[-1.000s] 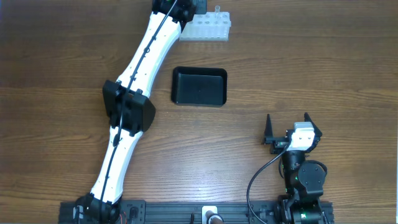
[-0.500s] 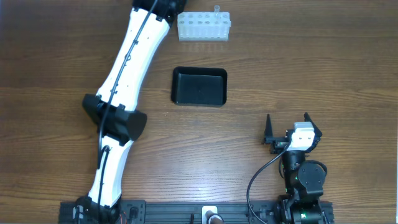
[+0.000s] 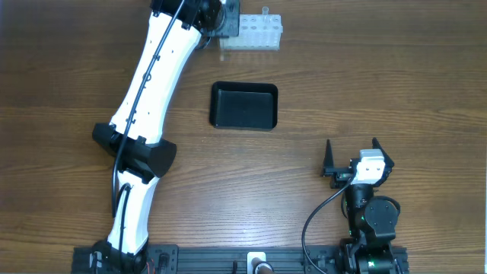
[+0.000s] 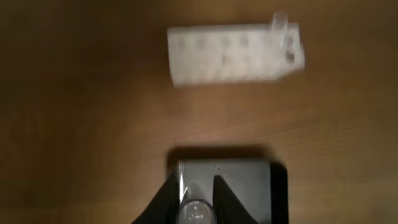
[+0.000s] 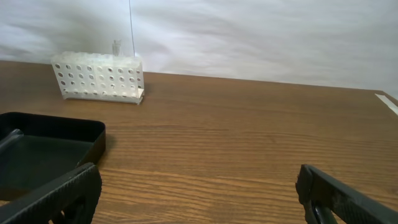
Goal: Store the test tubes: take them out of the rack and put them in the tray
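A held test tube (image 4: 196,213) is clenched in the jaws of the left gripper (image 4: 196,182). It is seen end-on, long axis upright, above the black tray (image 4: 249,186). At the tray's 12 o'clock the white rack (image 3: 255,34) is laid lengthwise from 9 to 3 o'clock, and a racked test tube (image 3: 265,11) is stood upright at its 1 o'clock corner. At the tray's 4 o'clock the right gripper (image 3: 351,146) is spread wide, holding nothing. A brown wooden table (image 3: 396,76) is backed by a white backdrop (image 5: 249,37).

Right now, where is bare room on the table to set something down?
Bare wood lies right of the rack and tray, and between the tray and the right fingers. The left arm crowds the left of both.
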Available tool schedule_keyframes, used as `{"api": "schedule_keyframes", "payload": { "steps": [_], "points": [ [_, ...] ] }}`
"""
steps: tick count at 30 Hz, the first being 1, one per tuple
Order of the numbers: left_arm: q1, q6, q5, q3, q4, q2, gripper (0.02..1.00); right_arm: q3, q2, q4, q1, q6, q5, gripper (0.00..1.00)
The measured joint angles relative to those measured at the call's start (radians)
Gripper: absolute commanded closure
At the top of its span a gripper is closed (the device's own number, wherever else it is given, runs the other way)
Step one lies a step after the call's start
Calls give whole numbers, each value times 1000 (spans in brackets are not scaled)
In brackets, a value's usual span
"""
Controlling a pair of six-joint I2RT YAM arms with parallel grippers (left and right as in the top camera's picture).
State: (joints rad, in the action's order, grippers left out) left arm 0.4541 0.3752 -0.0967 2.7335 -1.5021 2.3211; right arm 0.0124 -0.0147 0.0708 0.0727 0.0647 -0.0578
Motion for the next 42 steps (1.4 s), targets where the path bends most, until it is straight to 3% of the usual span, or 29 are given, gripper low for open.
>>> {"api": "schedule_keyframes", "payload": {
  "steps": [7,16,42],
  "points": [
    [0,16,121,0,-162,23,915,0,0,0,0,-1,0,9],
    [0,19,251,0,-181,147,897,0,0,0,0,0,0,9],
    [-45,-1,296,-168,-181,241,934,0,0,0,0,0,0,7]
  ]
}}
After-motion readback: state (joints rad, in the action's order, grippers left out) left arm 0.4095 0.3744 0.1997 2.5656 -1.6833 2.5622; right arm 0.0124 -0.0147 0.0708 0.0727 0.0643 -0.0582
